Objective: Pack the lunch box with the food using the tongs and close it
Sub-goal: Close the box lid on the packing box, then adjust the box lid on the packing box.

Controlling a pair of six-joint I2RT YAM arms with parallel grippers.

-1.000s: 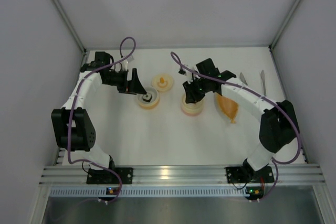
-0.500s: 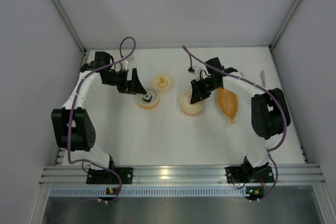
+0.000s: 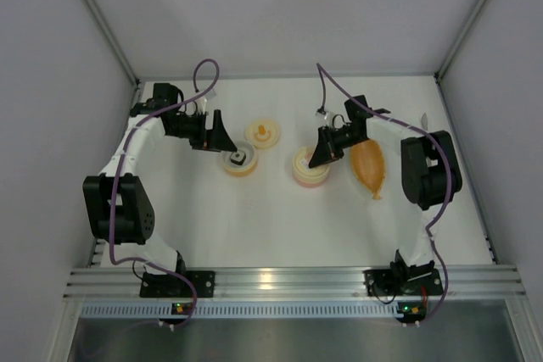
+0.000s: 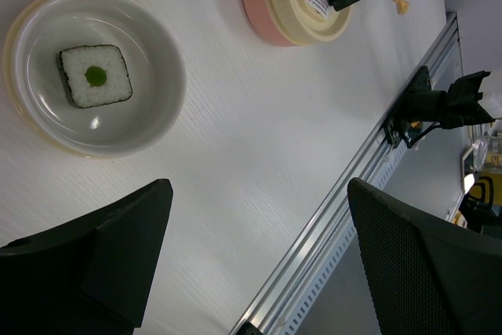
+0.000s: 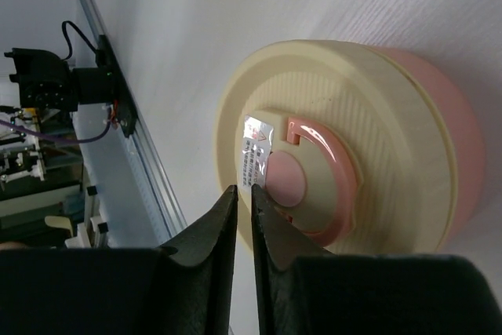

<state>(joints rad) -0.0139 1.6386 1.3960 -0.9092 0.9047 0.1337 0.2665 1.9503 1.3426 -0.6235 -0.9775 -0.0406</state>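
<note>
The lunch box (image 3: 310, 169) stands mid-table with its cream lid (image 5: 337, 139) on; the lid bears a pink ring. My right gripper (image 5: 243, 191) is shut with nothing in it. Its tips hover over the lid's middle by a silver sticker, and from above it (image 3: 320, 158) reaches over the box's right rim. The orange bag of food (image 3: 370, 167) lies just right of the box. My right arm hides most of the tongs; only a silver tip (image 3: 422, 118) shows. My left gripper (image 3: 218, 130) (image 4: 259, 194) hangs open and empty over bare table.
A cream bowl (image 4: 149, 33) (image 3: 240, 162) holding one square rice roll (image 4: 96, 76) sits right by my left gripper. A second cream dish (image 3: 263, 133) with something orange on it lies behind it. The metal rail (image 4: 353, 186) marks the near table edge.
My right arm came down a little. Its gripper turned but stayed over the lunch box. My left arm stayed still.
</note>
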